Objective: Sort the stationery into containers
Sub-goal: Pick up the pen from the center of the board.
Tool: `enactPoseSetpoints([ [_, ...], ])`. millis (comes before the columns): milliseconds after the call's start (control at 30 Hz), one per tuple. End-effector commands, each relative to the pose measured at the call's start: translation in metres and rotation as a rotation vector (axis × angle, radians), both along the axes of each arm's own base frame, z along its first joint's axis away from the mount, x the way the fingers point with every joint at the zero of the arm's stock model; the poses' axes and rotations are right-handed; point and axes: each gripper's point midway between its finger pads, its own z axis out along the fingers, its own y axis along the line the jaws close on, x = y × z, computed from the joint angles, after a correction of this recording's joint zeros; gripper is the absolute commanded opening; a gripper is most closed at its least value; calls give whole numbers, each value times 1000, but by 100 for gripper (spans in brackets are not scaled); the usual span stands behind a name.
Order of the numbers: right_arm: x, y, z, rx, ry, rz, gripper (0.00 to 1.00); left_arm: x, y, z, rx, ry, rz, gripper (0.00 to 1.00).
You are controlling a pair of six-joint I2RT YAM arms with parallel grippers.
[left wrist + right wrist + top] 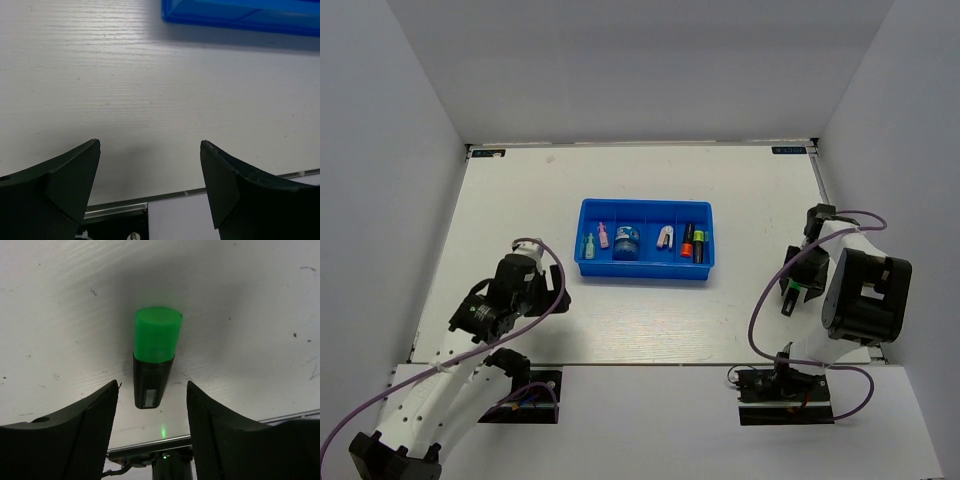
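The blue tray sits mid-table with four compartments. It holds a pale-green pen, a pink pen, a blue-white roll, a white piece, an orange-capped highlighter and a yellow-capped highlighter. A green-capped highlighter lies on the table to the tray's right. My right gripper is open, its fingers either side of the highlighter's black end without touching it. My left gripper is open and empty, over bare table left of the tray.
White walls close in the table on the left, back and right. The table's near edge, a metal strip, lies just below the left gripper. Purple cables loop round both arms.
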Motion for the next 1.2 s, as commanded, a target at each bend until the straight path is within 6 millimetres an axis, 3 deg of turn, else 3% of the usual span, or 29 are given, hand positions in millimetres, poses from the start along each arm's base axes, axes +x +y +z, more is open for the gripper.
enactPoseSetpoints([
  [0,10,4,-9,30,-33,21,60,1,-12,5,-55,-14,-56,92],
  [233,9,1,-29,18,17,21,55,1,-10,2,-42,1,-45,93],
  [333,7,1,-39,7,24,16,44,2,-8,0,-29,2,-38,93],
  [367,3,0,-43,-1,28,13,35,1,-8,-1,-28,6,-35,93],
  [533,-5,7,-48,41,22,20,7,3,-4,-4,-9,14,-18,93],
  [600,-3,17,-46,98,-2,45,0,3,-3,-4,-2,18,-15,93],
  [667,1,36,-39,204,-35,79,0,3,-2,-5,3,17,-13,93],
  [767,21,68,-15,381,-138,160,0,5,-3,-5,-3,13,-13,93],
  [800,35,73,-1,405,-178,179,0,5,-4,-5,-3,10,-14,93],
  [833,43,92,14,490,-226,211,0,5,-4,-6,-2,12,-17,93],
  [900,62,101,37,522,-299,280,0,6,-6,-5,-10,3,-23,93],
  [1033,104,143,100,628,-465,426,0,9,-5,-6,-3,-5,-16,93],
  [1133,120,163,128,659,-522,456,0,11,-2,-7,9,-12,-8,93],
  [1167,124,179,137,656,-538,494,0,11,-1,-8,15,-9,-4,93],
])
